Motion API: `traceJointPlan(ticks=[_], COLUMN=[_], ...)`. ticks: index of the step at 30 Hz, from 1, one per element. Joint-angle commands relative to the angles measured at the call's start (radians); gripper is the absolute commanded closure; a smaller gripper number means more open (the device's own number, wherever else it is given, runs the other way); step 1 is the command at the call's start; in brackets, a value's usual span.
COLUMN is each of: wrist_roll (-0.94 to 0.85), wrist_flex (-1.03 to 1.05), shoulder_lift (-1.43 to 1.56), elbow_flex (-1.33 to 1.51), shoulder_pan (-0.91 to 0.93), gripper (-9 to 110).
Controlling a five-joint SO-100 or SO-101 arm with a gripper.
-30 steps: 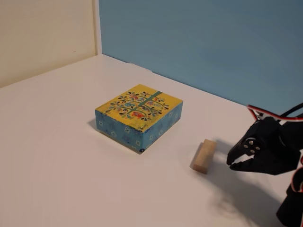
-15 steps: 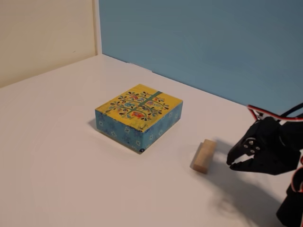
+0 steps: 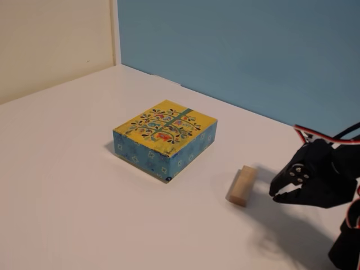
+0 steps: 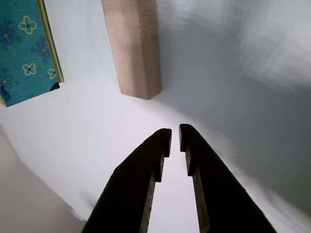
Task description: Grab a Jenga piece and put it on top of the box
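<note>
The Jenga piece [image 3: 242, 185] is a pale tan wooden block lying on the white table, to the right of the box in the fixed view. The box [image 3: 165, 138] has a yellow tree-patterned top and blue patterned sides; nothing lies on it. My black gripper [image 3: 277, 194] hovers low just right of the block, not touching it. In the wrist view the gripper [image 4: 175, 136] has its two fingers almost together with a narrow gap, holding nothing. The block [image 4: 133, 46] lies just ahead of the tips, and the box's blue side [image 4: 26, 48] shows at top left.
The white table [image 3: 84, 197] ends at a cream wall [image 3: 50, 39] on the left and a blue wall [image 3: 242, 50] behind. Red and black cables [image 3: 315, 135] run over the arm at the right edge.
</note>
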Motion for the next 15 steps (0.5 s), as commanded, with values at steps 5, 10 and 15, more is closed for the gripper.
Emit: traceJointPlan(ticks=[5, 10, 15], wrist_roll=[-0.011, -0.008, -0.003], wrist_flex=[-0.005, -0.003, -0.003], shoulder_lift=[0.005, 0.005, 0.005], elbow_flex=[-0.043, -0.043, -0.043], shoulder_pan=[-0.009, -0.009, -0.006], gripper=[101, 101, 101])
